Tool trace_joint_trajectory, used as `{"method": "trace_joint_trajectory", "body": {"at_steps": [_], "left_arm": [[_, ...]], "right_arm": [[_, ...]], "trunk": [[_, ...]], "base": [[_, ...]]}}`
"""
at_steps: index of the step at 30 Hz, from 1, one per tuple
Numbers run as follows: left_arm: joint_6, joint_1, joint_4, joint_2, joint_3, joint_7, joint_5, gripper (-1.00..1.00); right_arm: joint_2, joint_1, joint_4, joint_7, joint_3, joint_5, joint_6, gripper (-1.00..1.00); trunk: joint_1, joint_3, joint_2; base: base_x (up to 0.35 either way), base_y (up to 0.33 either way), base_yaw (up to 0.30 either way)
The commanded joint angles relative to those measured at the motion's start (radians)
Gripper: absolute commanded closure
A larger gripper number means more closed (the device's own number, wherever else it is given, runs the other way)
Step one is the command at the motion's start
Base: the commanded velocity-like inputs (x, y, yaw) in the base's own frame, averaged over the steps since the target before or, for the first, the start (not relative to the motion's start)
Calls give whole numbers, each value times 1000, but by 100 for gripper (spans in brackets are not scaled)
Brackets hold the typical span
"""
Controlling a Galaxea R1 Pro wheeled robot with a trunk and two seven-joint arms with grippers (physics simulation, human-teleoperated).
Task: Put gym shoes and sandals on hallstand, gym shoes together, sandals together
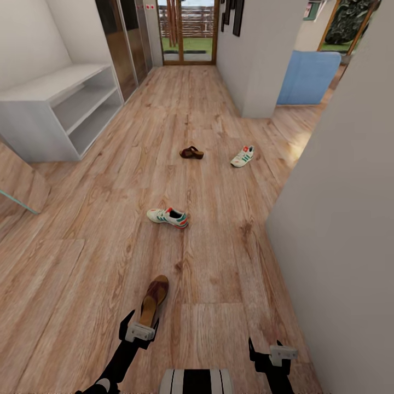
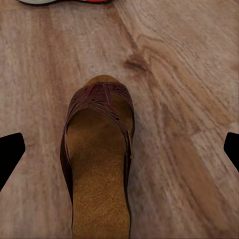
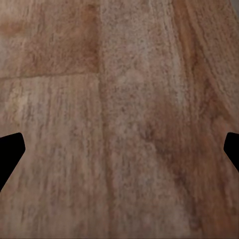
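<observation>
While your head camera looks down the corridor, the hallstand (image 1: 60,109) stands at the far left against the wall, a low light-grey unit with a flat top and two open shelves, nothing showing on it. Your left hand (image 1: 138,332) hangs low over the corridor floor (image 1: 82,273), directly above the heel end of the near sandal (image 1: 153,300), which lies flat on the planks with its toe pointing away from you. In the left wrist view that sandal (image 2: 98,159) sits between the two finger tips (image 2: 9,152), which stand wide apart at the frame edges and grip nothing; whether they touch the sandal you cannot tell.

Further up the floor, a little right of the sandal, the near gym shoe (image 1: 167,217) lies crosswise, its red heel toward the right. Beyond it the far sandal (image 1: 191,153) rests in mid-corridor, and to its right, well apart, the far gym shoe (image 1: 242,156) lies near the corner of the white wall.

Your right hand (image 1: 272,355) hovers at the lower right beside the grey wall (image 1: 339,246); its wrist view shows bare planks (image 3: 119,119) between spread, empty fingers (image 3: 10,149).
</observation>
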Motion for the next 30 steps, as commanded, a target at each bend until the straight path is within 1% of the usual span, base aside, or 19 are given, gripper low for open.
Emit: {"method": "trace_joint_trajectory", "body": {"at_steps": [1,10,21,23,30], "left_arm": [[0,0,0,1,1,0,0,-100],[0,0,0,1,4,2,10,-100],[6,0,-1,-6,11,13,46,-100],[7,0,-2,-7,13,15,59,-100],[9,0,-2,-8,18,18,73,-100]], "right_arm": [[0,0,0,0,0,0,0,-100],[0,0,0,0,0,0,0,-100],[0,0,0,0,0,0,0,-100],[0,0,0,0,0,0,0,-100],[0,0,0,1,0,0,0,-100]], "trunk": [[0,-2,0],[0,-15,0],[0,-30,0],[0,-33,0],[0,-42,0]], "base": [[0,0,0],[0,0,0],[0,0,0],[0,0,0],[0,0,0]]}}
